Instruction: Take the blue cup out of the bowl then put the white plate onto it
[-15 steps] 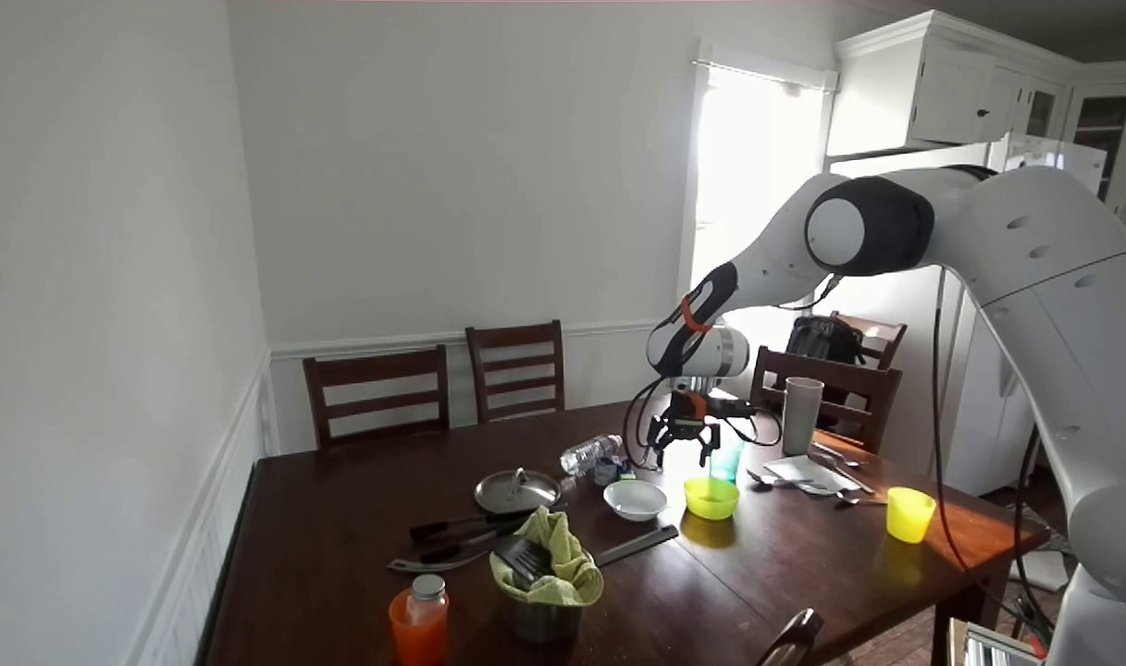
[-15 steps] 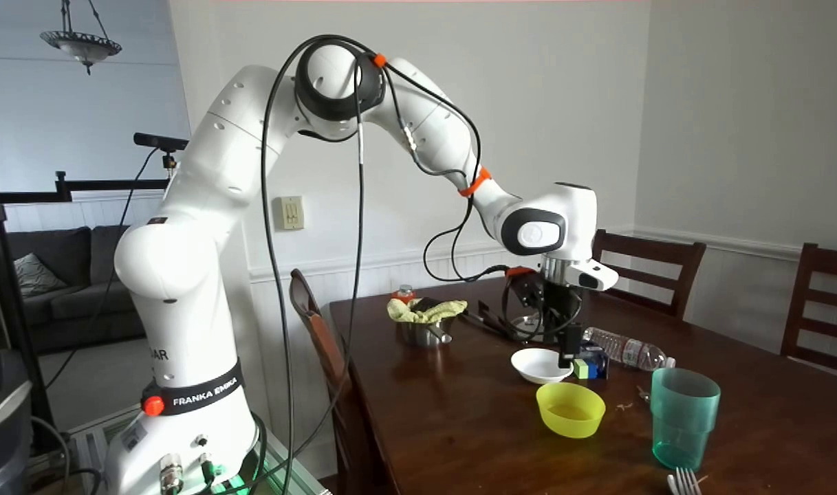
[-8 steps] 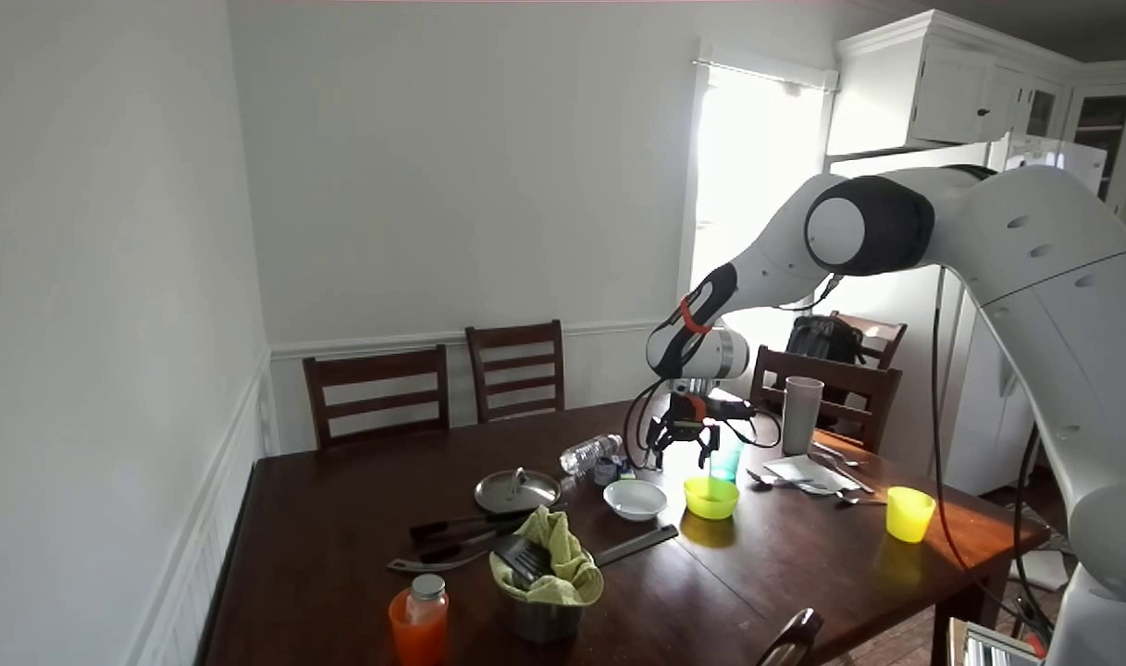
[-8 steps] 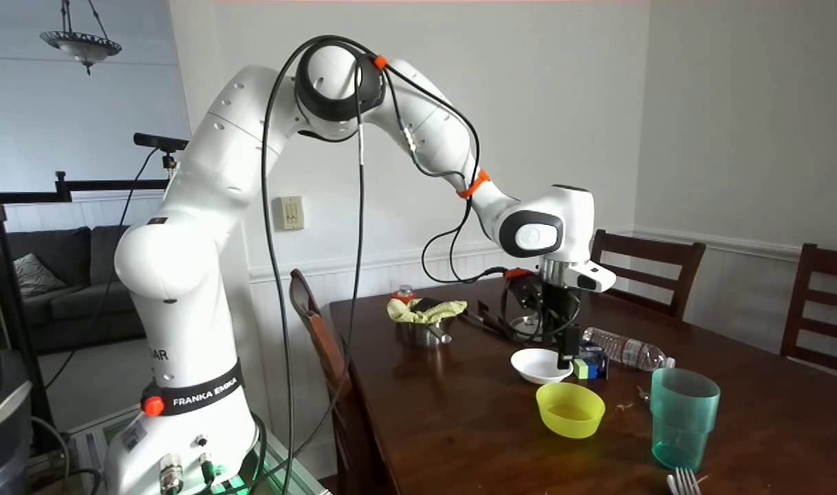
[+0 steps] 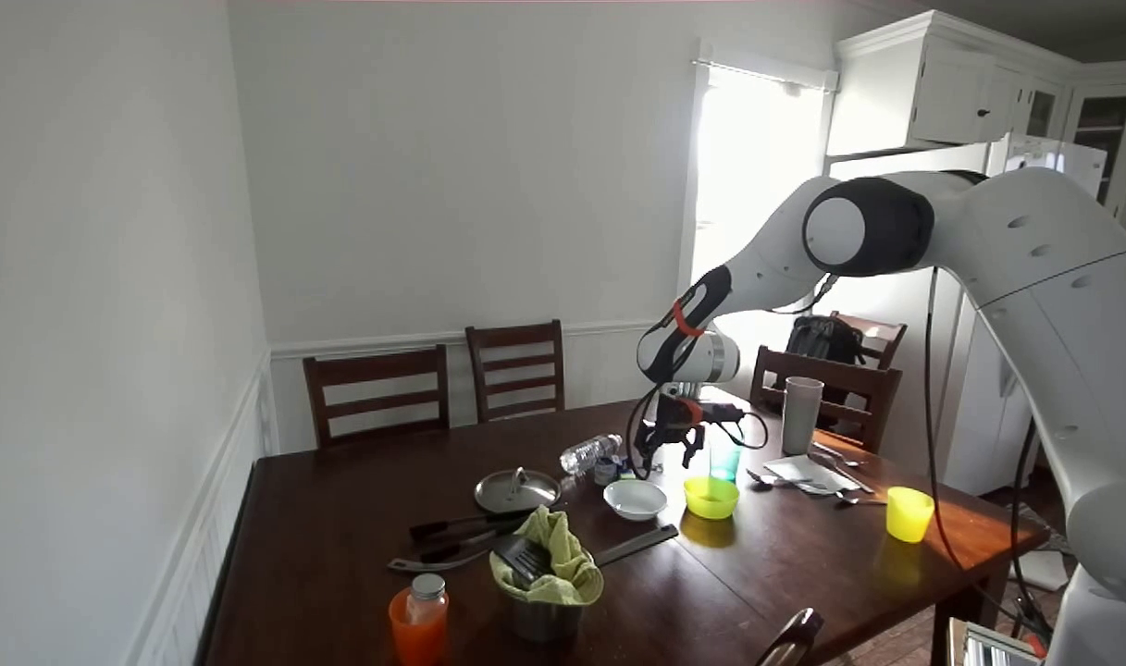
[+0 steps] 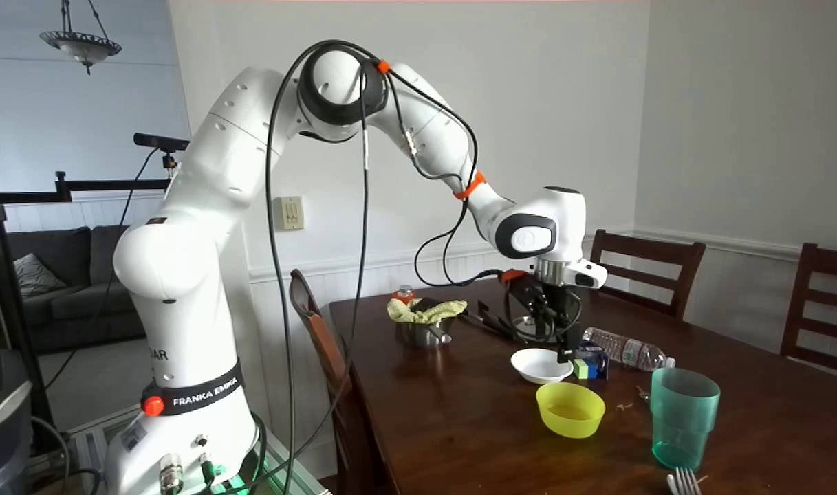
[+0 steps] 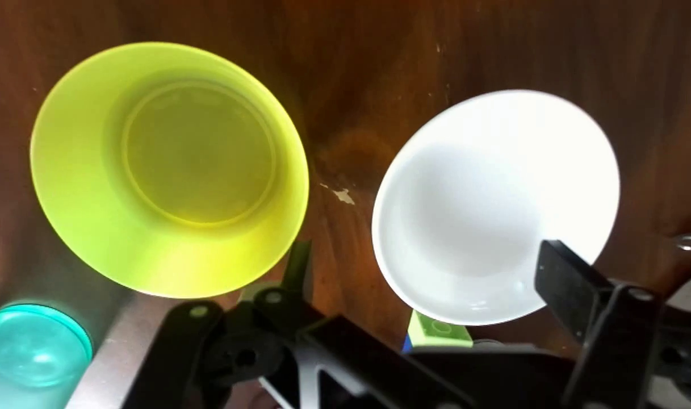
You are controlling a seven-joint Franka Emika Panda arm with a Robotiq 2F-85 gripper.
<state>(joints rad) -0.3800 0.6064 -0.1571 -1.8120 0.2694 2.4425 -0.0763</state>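
Gripper hangs spread wide above the table; white plate and bowl sit upright, close but apart, in from the table's edges.

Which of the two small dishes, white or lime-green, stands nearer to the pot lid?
The white plate: it sits between the pot lid and the lime-green bowl, which is farther off.

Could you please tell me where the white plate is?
In the wrist view, the white plate is on the table, right of the lime-green bowl.
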